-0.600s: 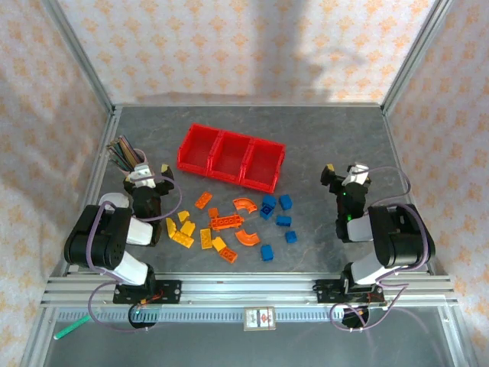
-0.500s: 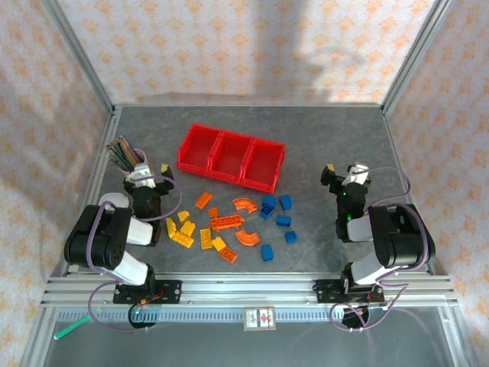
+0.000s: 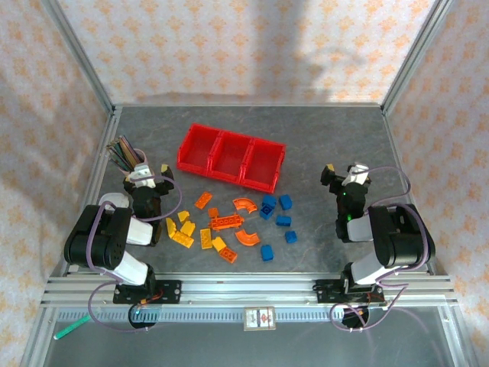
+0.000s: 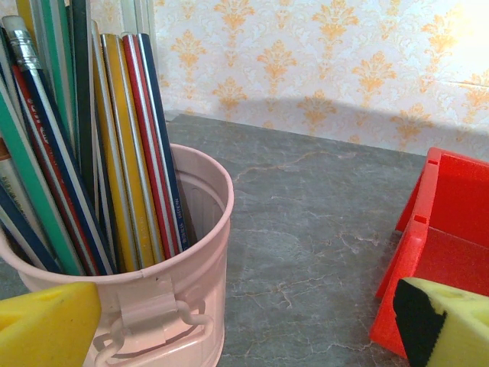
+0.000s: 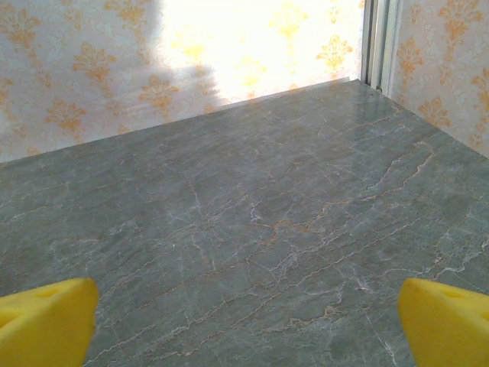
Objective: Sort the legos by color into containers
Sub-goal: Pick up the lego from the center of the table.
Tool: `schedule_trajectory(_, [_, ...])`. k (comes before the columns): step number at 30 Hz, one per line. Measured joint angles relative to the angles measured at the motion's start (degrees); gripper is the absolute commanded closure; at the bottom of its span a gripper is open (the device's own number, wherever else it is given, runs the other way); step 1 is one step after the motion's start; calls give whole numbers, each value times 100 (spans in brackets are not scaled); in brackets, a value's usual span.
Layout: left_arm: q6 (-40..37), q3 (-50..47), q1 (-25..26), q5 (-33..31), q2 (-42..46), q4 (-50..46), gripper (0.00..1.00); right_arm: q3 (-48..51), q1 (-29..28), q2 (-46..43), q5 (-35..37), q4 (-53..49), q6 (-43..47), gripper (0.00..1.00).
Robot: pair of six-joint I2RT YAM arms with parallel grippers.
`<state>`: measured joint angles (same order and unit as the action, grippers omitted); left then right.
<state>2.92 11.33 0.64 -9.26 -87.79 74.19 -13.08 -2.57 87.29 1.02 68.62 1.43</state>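
Observation:
Orange, yellow and blue legos (image 3: 229, 223) lie scattered on the grey table in front of the containers (image 3: 231, 156), three joined red bins whose end corner (image 4: 428, 252) appears in the left wrist view. My left gripper (image 3: 147, 174) rests at the left, folded back near its base, open, yellow fingertips (image 4: 46, 325) wide apart with nothing between them. My right gripper (image 3: 344, 174) sits at the right, open too, with only bare table between its yellow fingertips (image 5: 447, 321). Blue bricks (image 3: 276, 218) lie nearest the right arm, yellow ones (image 3: 182, 227) nearest the left.
A pink cup of pens and pencils (image 4: 130, 283) stands directly ahead of the left gripper, at the table's left edge (image 3: 126, 155). Metal frame posts and patterned walls enclose the table. A green marker (image 3: 70, 329) lies below the front rail.

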Motion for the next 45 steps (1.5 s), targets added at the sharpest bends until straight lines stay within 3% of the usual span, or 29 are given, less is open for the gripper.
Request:
schedule_trajectory(29, [11, -33, 0, -114, 42, 48, 1, 0, 0, -2, 0, -2, -2, 0])
schedule_trajectory(38, [20, -28, 0, -260, 920, -400, 0, 0, 0, -522, 52, -240, -13, 0])
schedule_trajectory(45, [216, 282, 0, -201, 1624, -1370, 0, -326, 0, -1259, 186, -1388, -297, 0])
